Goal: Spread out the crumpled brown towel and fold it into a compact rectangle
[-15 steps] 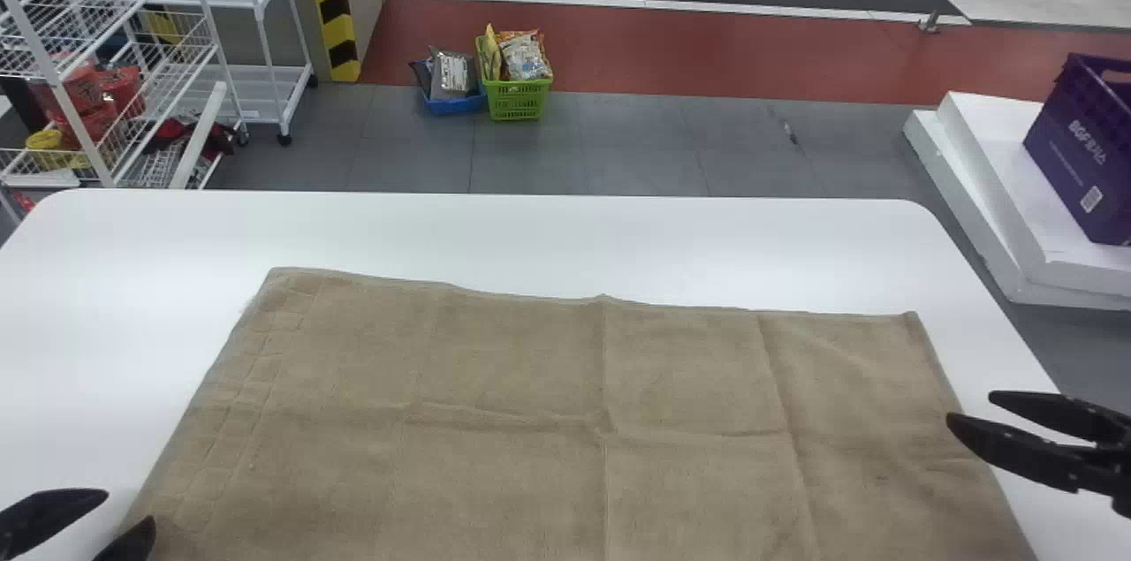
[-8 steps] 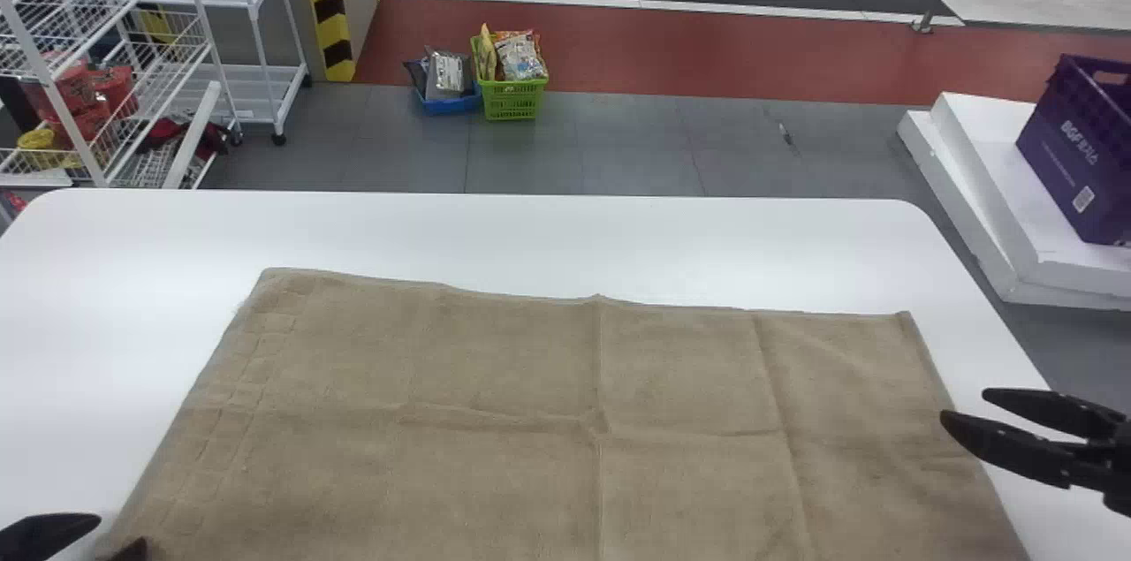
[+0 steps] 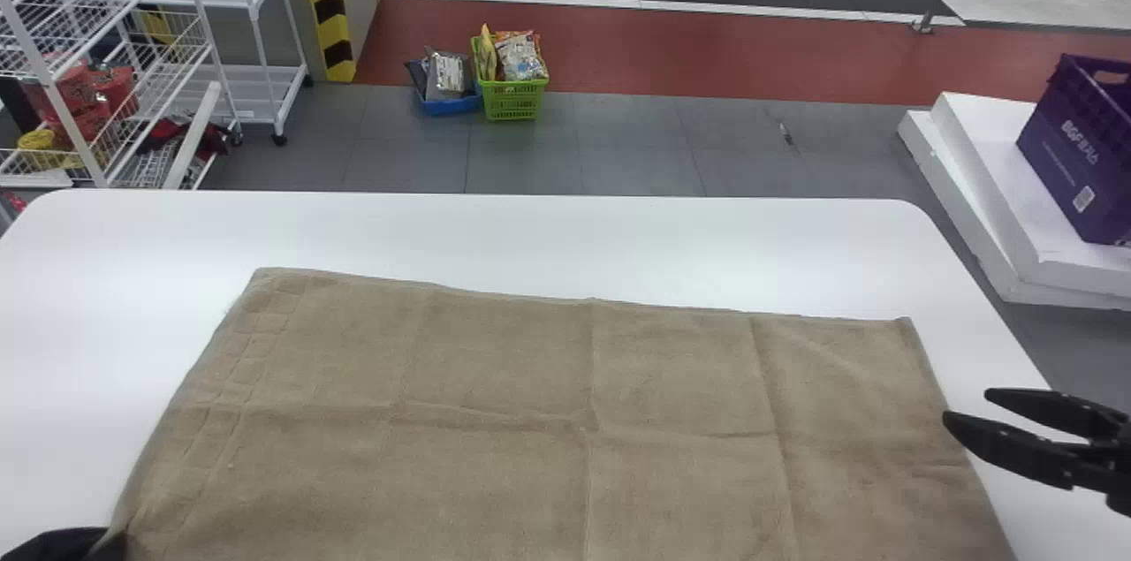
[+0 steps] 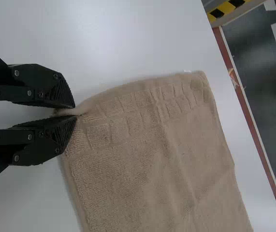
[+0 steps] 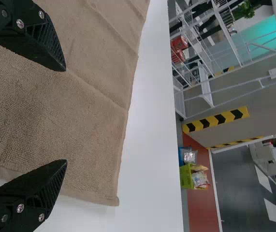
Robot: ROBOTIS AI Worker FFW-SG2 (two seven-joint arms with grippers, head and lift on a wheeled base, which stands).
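Towel position: brown towel (image 3: 495, 384) lies spread nearly flat on the white table (image 3: 495, 234), its far edge set in from the table's far edge.
Towel axis: visible part is longer left to right, across the robot's front, than fore and aft. Far edge slopes a little, its right end nearer the robot than its left.
Towel ends: ribbed band (image 3: 256, 349) runs along the left side. Far left and far right corners both show as plain, flat corners.
Creases: one runs roughly left to right; at least two run fore and aft, one about mid-towel, one farther right.
Left gripper: (image 3: 106, 541) at the towel's near left corner; jaws pressed together, a small tuck of cloth pinched at the tips.
Right gripper: (image 3: 965, 404) at the towel's right side; jaws spread well apart, nothing between them. Height over the cloth: cannot tell.
Hidden: the bit of corner inside the left pinch is covered by the fingers. In the head view, cloth partly covers one left fingertip.
Cut off: head view loses the near edge at the bottom, so full depth is not readable there; most of the left gripper also falls outside the lower left corner.
Background: purple crate (image 3: 1069, 163) on white slabs (image 3: 990, 181), both cropped at right.
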